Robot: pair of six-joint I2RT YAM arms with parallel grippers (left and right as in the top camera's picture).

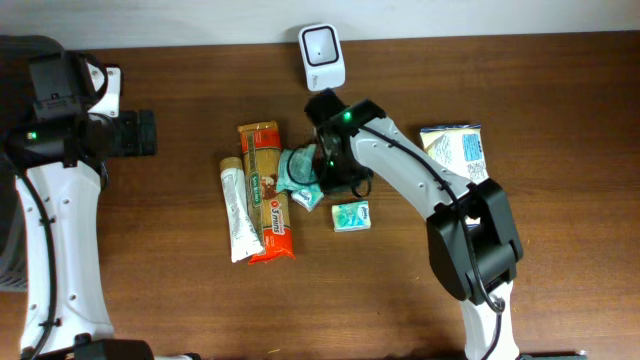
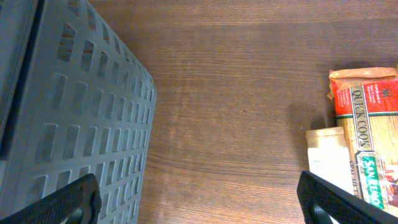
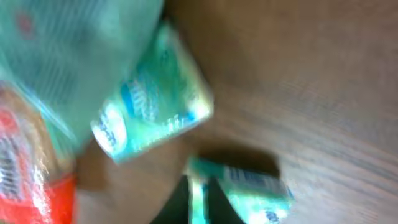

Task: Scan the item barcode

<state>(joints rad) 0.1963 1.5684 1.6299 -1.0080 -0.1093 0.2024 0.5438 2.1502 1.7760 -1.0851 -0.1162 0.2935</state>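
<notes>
A small green pack [image 3: 249, 186] with a barcode on its side lies loose on the table; my right gripper [image 3: 200, 199] is shut on nothing. From overhead this pack [image 1: 351, 216] sits just below the right gripper [image 1: 345, 192], near the middle of the table. The white scanner [image 1: 322, 57] stands at the back edge. A second green pack [image 3: 155, 106] lies beside a teal bag [image 1: 296, 165]. Far to the left, over bare wood, my left gripper [image 2: 199, 208] is open and holds nothing.
A white tube [image 1: 237, 215] and a red and tan pasta pack [image 1: 277, 228] lie side by side left of centre. A white and blue carton [image 1: 455, 148] is at the right. A grey basket [image 2: 74, 112] stands by the left gripper.
</notes>
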